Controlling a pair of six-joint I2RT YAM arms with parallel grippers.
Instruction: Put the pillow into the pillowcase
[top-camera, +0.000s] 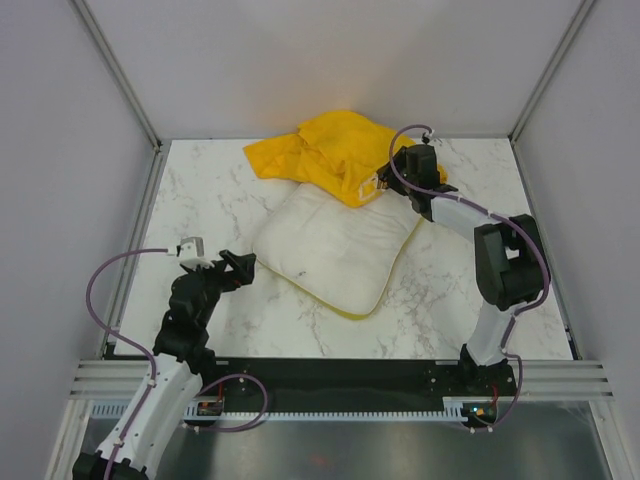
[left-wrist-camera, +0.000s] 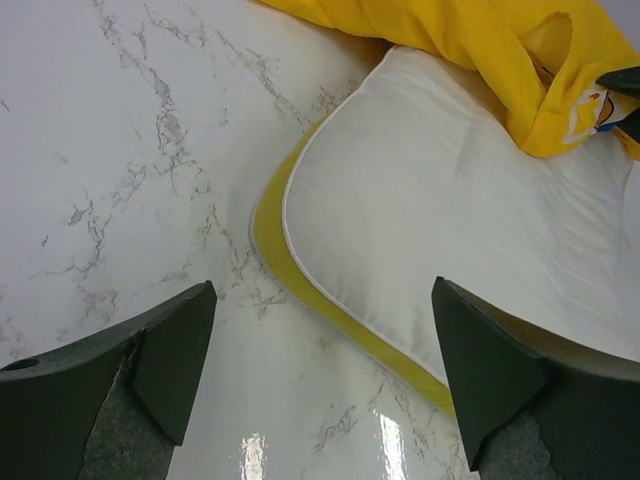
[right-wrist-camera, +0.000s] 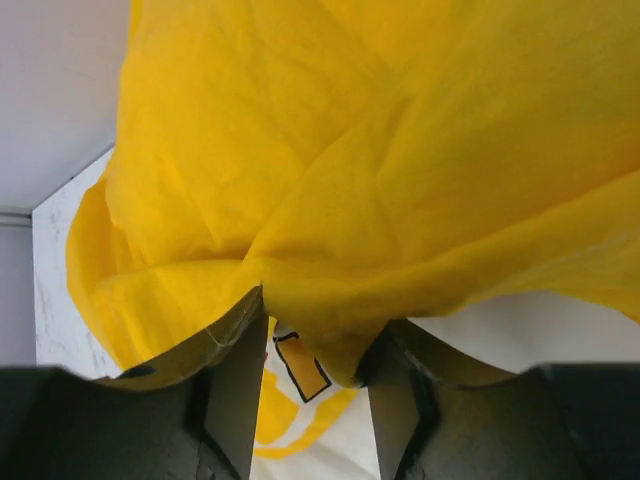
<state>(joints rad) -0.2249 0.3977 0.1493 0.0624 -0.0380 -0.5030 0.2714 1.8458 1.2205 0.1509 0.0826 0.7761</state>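
The white pillow with a yellow edge band lies flat in the middle of the table. It also shows in the left wrist view. The yellow pillowcase is bunched behind it, with its near edge overlapping the pillow's far side. My right gripper is closing on a fold of the pillowcase, and the cloth drapes over its fingers. My left gripper is open and empty, low over the table just left of the pillow's near-left corner, with the pillow's edge beyond its jaws.
The marble table is enclosed by grey walls at the left, back and right. A black rail runs along the near edge by the arm bases.
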